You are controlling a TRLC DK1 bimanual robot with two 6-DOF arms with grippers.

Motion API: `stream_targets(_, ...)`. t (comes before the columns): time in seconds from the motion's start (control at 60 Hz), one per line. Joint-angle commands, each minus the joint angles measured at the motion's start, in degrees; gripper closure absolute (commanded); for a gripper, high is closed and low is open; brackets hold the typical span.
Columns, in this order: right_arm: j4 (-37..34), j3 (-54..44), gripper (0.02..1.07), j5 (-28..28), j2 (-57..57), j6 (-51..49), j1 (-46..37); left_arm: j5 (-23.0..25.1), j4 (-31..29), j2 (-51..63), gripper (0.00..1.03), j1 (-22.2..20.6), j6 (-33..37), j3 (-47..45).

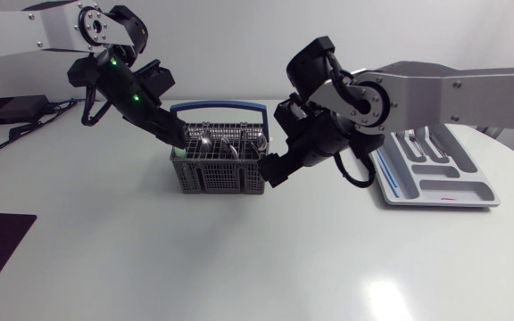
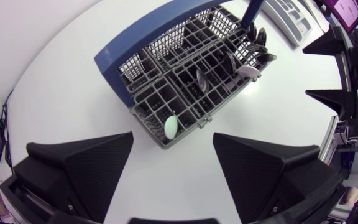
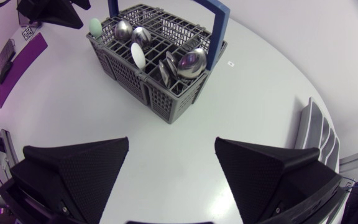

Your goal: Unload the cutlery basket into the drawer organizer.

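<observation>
Cutlery basket (image 1: 219, 165) stands on the table (image 1: 239, 259), back of centre, with spoons (image 3: 191, 62) upright in its compartments. Drawer organizer (image 1: 435, 169) lies well apart to the basket's right. Left gripper (image 1: 178, 141) is at the basket's left end, right gripper (image 1: 272, 169) at its right end — one on either side.

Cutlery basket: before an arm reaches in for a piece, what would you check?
1. Left gripper open and empty: ok.
2. Right gripper open and empty: ok.
3. Cutlery basket upright on the table, handle raised: ok.
4. Spoons and a pale green utensil standing in it, reachable from above: ok.
5. Drawer organizer flat on the table: ok.
6. All its compartments free: cannot tell, the right arm hides part.
</observation>
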Motion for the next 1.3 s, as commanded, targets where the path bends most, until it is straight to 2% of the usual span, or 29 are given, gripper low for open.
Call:
stream_targets(0.0, -0.65, -1.19, 0.07, 0.17, -0.64, -0.97, 0.52, -0.8, -0.05, 1.61, 0.14, -0.84, -3.2, 1.14)
stream_targets(0.317, -0.74, -1.37, 0.07, 0.17, -0.55, -0.97, 0.52, -2.56, -0.67, 4.68, 0.14, -0.67, -8.21, 5.71)
stream_targets(0.633, -0.74, -1.81, 0.07, 0.17, -0.64, -0.97, 0.52, -2.56, -5.24, 7.76, 0.14, -0.23, -7.68, 10.55)
stream_targets(1.283, -0.74, -2.34, 0.07, 0.17, -0.37, -0.97, 0.7, 6.23, -11.3, 10.57, 0.14, 2.41, 2.6, 16.08)
